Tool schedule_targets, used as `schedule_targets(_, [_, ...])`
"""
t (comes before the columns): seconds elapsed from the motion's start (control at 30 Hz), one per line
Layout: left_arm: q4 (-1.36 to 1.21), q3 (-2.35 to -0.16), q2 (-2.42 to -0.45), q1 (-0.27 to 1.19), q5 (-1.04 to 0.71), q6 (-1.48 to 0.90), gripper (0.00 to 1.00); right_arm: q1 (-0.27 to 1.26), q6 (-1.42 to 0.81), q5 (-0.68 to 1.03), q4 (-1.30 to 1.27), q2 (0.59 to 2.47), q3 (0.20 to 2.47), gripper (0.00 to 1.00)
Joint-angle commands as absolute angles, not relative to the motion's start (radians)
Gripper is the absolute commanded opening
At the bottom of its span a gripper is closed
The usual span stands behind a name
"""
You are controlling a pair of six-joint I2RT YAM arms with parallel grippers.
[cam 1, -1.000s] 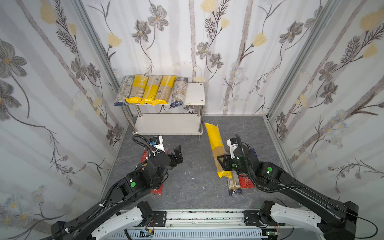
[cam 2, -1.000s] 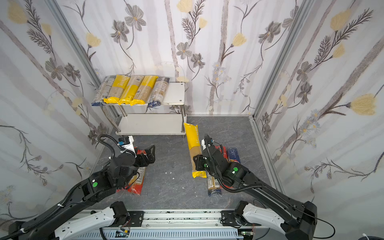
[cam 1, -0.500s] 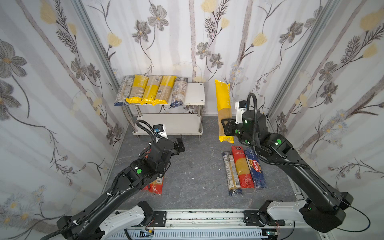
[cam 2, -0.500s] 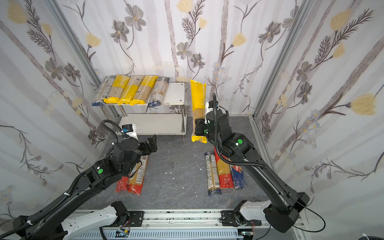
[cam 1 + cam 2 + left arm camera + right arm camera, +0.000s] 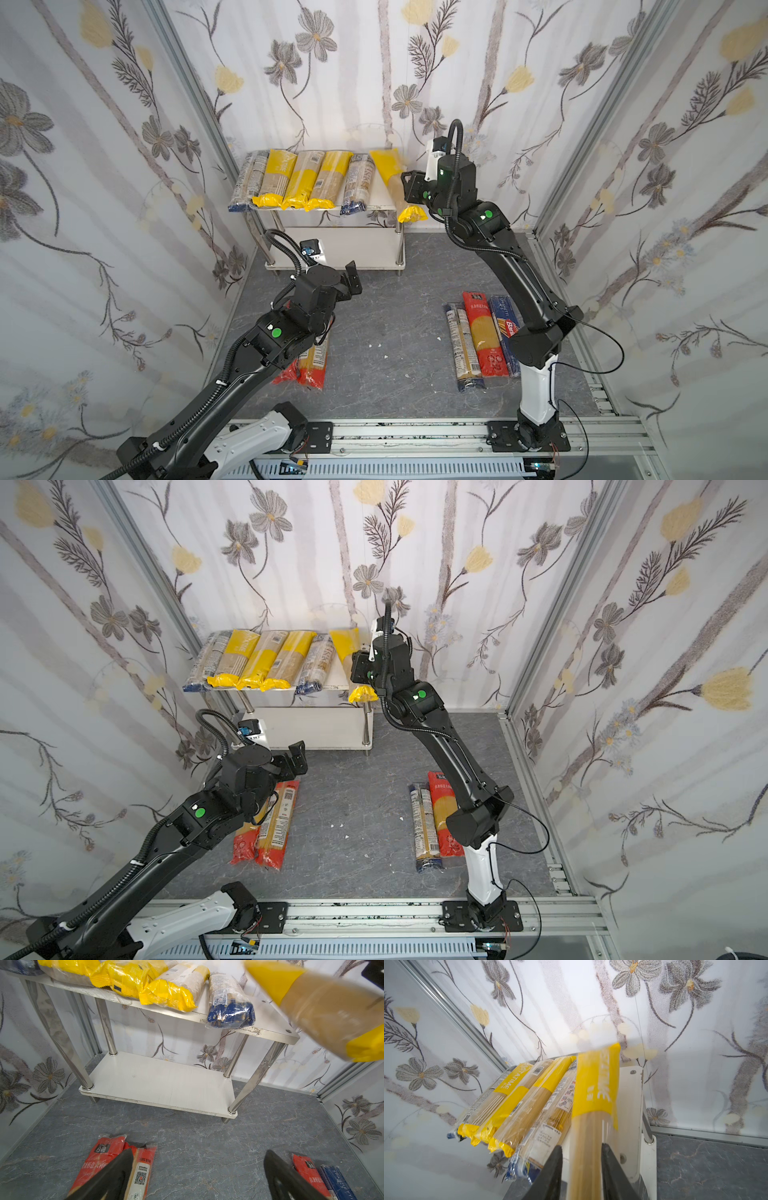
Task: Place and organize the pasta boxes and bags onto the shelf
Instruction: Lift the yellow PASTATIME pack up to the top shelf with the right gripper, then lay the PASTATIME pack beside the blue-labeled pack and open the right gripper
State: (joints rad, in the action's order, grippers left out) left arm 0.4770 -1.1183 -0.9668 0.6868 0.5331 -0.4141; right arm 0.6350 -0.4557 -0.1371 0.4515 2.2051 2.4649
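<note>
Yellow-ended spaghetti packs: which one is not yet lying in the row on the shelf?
The rightmost yellow-ended pack, held in the right gripper over the shelf's bare end; the other three lie flat in the row.

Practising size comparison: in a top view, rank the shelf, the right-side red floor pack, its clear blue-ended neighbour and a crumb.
1. shelf
2. red pack and clear blue-ended pack: look alike, unranked
3. crumb

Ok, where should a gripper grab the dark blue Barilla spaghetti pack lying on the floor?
Probably mid-length, across the narrow width of the dark blue Barilla pack, coming straight down: it lies flat, long and slim, and a red-ended spaghetti pack sits close along one side.
</note>
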Motion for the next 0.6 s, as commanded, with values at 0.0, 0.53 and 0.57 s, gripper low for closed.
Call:
schedule_targets(0.0, [0.462, -1.107, -0.949, 0.673, 0.529, -0.394, 1.0, 0.636, -0.459, -0.143, 0.287, 2.259, 2.483, 0.33])
schedule_targets(0.53, [0.462, -1.057, -0.887, 0.66, 0.508, -0.413, 1.0, 0.582, -0.415, -0.167, 0.38, 2.208, 2.481, 0.77])
schedule_targets(0.57, [0.462, -1.053, -0.881, 0.661, 0.504, -0.418, 1.0, 0.585, -0.417, -0.162, 0.419, 2.202, 2.477, 0.77])
